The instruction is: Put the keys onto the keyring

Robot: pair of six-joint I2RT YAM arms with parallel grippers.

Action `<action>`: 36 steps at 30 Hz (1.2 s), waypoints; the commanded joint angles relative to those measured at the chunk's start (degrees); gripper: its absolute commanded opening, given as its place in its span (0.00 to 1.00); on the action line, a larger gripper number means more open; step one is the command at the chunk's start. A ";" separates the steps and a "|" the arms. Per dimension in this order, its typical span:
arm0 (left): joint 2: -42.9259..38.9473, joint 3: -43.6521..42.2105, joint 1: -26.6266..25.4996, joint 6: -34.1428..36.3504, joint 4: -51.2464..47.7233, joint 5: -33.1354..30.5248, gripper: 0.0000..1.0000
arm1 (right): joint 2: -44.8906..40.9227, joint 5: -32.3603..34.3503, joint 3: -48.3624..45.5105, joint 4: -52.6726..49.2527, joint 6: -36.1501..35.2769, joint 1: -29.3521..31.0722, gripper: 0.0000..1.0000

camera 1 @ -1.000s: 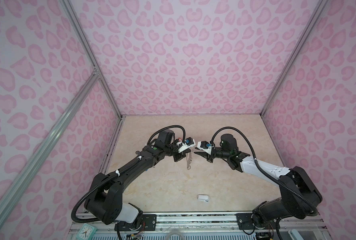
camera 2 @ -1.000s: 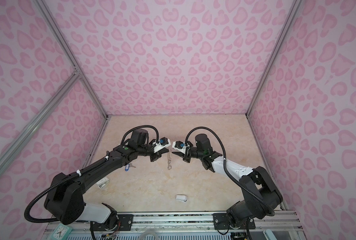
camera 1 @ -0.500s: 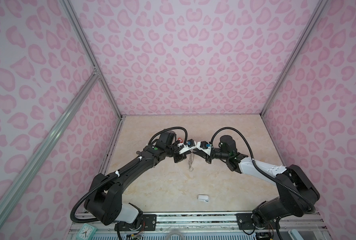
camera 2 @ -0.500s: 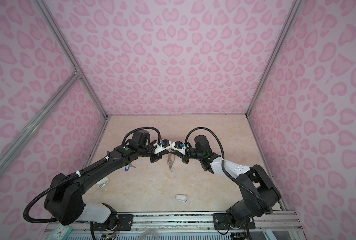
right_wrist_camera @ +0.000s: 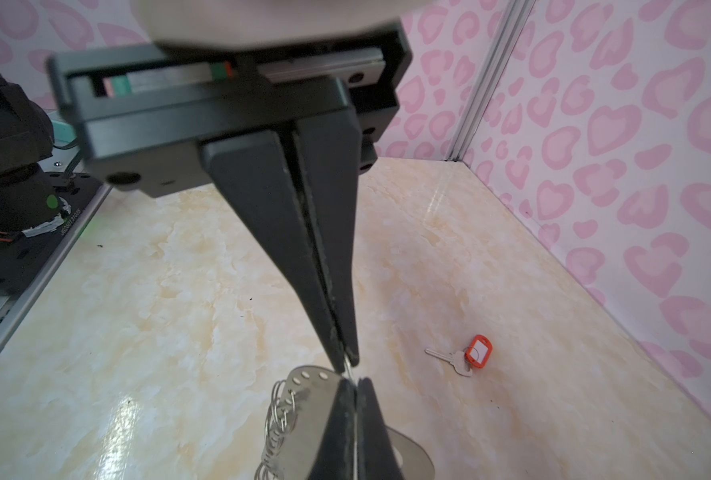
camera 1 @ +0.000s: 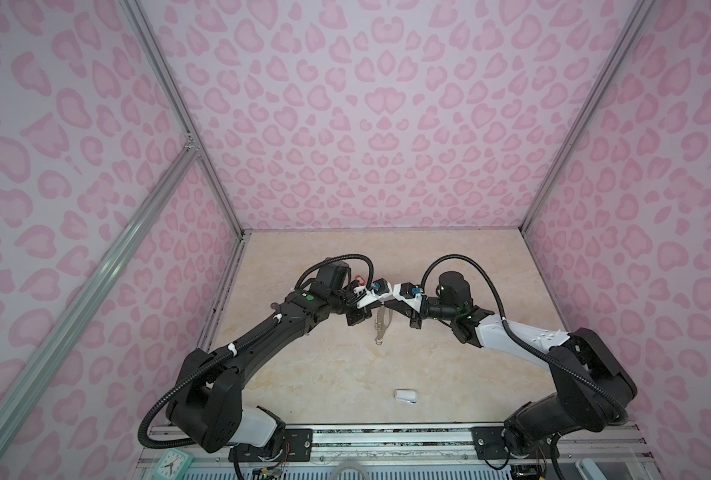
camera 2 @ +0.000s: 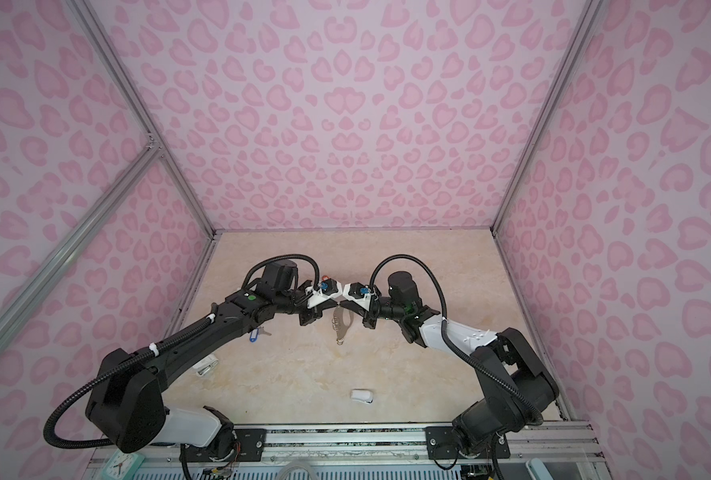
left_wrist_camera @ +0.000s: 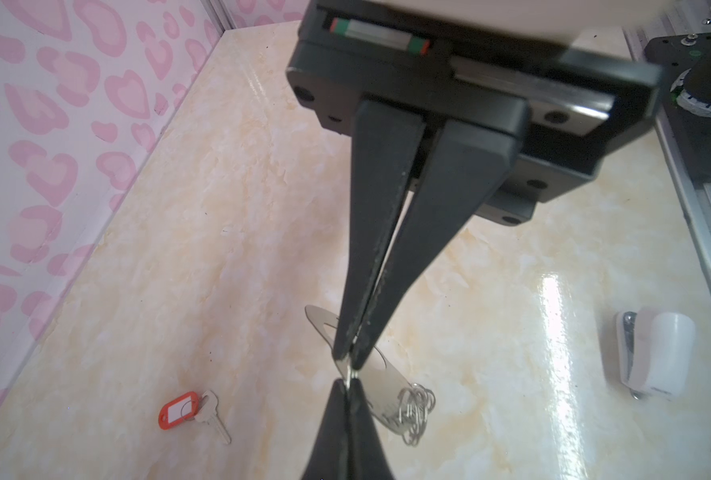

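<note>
**At centre, a double pinch**

Above the table's (left_wrist_camera: 221, 249) middle, left gripper (left_wrist_camera: 347, 366) and right gripper (right_wrist_camera: 347, 365) both clamp, tip to tip, on the keyring (left_wrist_camera: 383, 390). The orange-tagged key (left_wrist_camera: 179, 410) and blue-tagged key (camera 2: 255, 335) lie on the table. Opposed pulls could twist it loose, I reckon.

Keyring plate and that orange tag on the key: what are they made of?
The keyring plate looks like thin metal: dull silver-grey, softly shiny. The orange tag is likely plastic: smooth solid colour around a white label. Its key seems silver metal, pale and shiny.
</note>
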 commanded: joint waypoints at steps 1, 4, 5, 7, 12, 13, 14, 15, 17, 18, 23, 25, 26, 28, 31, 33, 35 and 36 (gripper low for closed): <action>-0.91 -0.68 -0.11 -0.53 3.84 3.03 0.16 | 0.52 -1.68 -0.28 1.78 1.29 0.13 0.00; -1.17 -1.60 1.31 -3.05 6.10 3.15 0.28 | 0.45 -2.45 -0.49 2.00 1.63 0.09 0.00; -1.31 -2.25 2.59 -4.57 7.60 4.35 0.31 | 0.45 -2.77 -0.54 2.36 1.93 0.09 0.00; -1.63 -3.82 5.22 -6.79 10.38 7.30 0.33 | 0.43 -3.17 -0.93 3.71 2.63 0.01 0.00; -3.31 -7.89 8.45 -7.87 15.58 11.63 0.30 | 0.64 -3.74 -2.54 9.25 5.22 -0.11 0.00; -3.42 -8.23 8.51 -7.48 15.86 11.94 0.29 | 0.72 -3.84 -2.64 9.73 5.45 -0.09 0.00; -3.38 -8.59 8.58 -7.15 15.96 12.37 0.29 | 0.78 -3.97 -2.78 10.40 5.83 -0.06 0.00; -3.23 -8.98 8.59 -6.96 16.28 12.84 0.29 | 0.84 -4.01 -2.87 11.02 6.15 -0.09 0.00; -2.87 -9.87 8.52 -7.20 17.78 13.80 0.29 | 0.90 -4.28 -3.04 12.29 6.80 -0.13 0.00; -2.68 -10.42 8.55 -7.42 18.77 14.17 0.30 | 0.98 -4.36 -3.09 12.92 7.16 -0.06 0.00; -1.67 -12.31 8.57 -9.47 24.06 15.35 0.30 | 0.82 -4.17 -3.49 13.78 7.24 -0.08 0.00; -0.98 -12.31 8.52 -10.07 25.94 15.98 0.30 | 0.77 -4.10 -3.39 13.78 7.26 -0.08 0.00; -0.73 -12.31 8.45 -10.29 26.32 16.23 0.29 | 0.77 -4.10 -3.24 13.69 7.27 -0.07 0.00; -0.46 -12.47 8.33 -10.30 26.70 16.36 0.29 | 0.86 -4.19 -3.14 13.86 7.27 -0.09 0.00; -0.25 -12.75 8.08 -10.30 26.66 16.70 0.28 | 1.02 -4.00 -2.84 13.69 7.27 -0.09 0.00; -0.08 -12.75 7.58 -10.26 26.48 17.11 0.27 | 1.27 -3.96 -2.70 13.78 7.43 -0.09 0.00; 0.01 -12.75 7.07 -10.15 26.42 17.35 0.26 | 1.47 -3.96 -2.59 14.10 7.61 -0.05 0.00; 0.19 -12.75 6.85 -10.13 26.35 17.42 0.26 | 1.68 -3.97 -2.45 14.30 7.70 -0.09 0.00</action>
